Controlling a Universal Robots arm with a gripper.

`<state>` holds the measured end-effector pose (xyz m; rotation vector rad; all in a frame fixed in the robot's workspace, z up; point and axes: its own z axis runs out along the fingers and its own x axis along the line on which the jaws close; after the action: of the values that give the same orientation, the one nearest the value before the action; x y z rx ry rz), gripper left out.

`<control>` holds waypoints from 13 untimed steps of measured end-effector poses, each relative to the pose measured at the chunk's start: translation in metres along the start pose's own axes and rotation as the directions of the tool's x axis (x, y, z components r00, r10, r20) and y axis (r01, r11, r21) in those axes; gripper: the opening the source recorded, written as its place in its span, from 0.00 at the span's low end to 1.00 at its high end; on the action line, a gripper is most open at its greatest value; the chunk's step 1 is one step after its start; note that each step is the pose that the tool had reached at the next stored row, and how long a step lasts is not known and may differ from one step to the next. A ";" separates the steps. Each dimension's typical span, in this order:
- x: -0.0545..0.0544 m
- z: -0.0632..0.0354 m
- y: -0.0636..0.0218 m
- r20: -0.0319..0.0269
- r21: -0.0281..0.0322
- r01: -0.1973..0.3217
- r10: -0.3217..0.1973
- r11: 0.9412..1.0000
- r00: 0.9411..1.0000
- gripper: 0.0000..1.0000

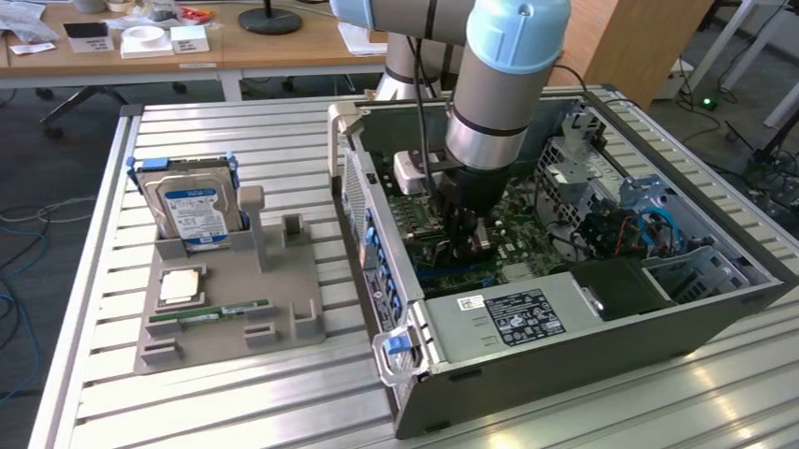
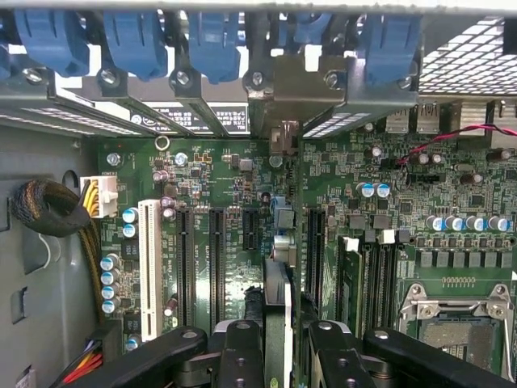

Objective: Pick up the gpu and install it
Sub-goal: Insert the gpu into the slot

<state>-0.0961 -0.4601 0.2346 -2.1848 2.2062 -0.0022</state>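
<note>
Two dark fingers [image 2: 242, 356] of the gripper [image 2: 279, 360] pressed against the gpu [image 2: 277, 299], pinching it edge-on, one per face. Held upright above the green motherboard [image 2: 226, 186], lined up among the long black slots [image 2: 216, 259]; contact with a slot impossible to tell. Far end with its metal bracket up near the rear openings under the blue clips [image 2: 214, 40]. From the exterior view, arm [image 1: 500, 84] reaching down, tool deep inside the open computer case [image 1: 562, 369]. Outside, well apart on the exterior view's left, on a grey holder [image 1: 206, 341]: silver, blue-labelled hard drive [image 1: 190, 201] upright, green memory stick [image 1: 225, 311] flat.
</note>
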 end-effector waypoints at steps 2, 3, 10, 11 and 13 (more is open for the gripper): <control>0.000 0.0000 0.0001 0.000 0.000 0.000 0.000 1.000 1.000 0.27; 0.000 0.0000 0.0001 0.000 0.000 0.000 0.000 1.000 1.000 0.27; 0.000 0.0002 0.0004 0.000 0.000 0.000 0.000 1.000 1.000 0.27; 0.000 0.0003 0.0004 0.000 0.000 0.000 0.000 1.000 1.000 0.27; 0.000 0.0005 0.0004 0.000 0.000 0.000 0.000 1.000 1.000 0.27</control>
<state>-0.0965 -0.4603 0.2341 -2.1851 2.2062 -0.0023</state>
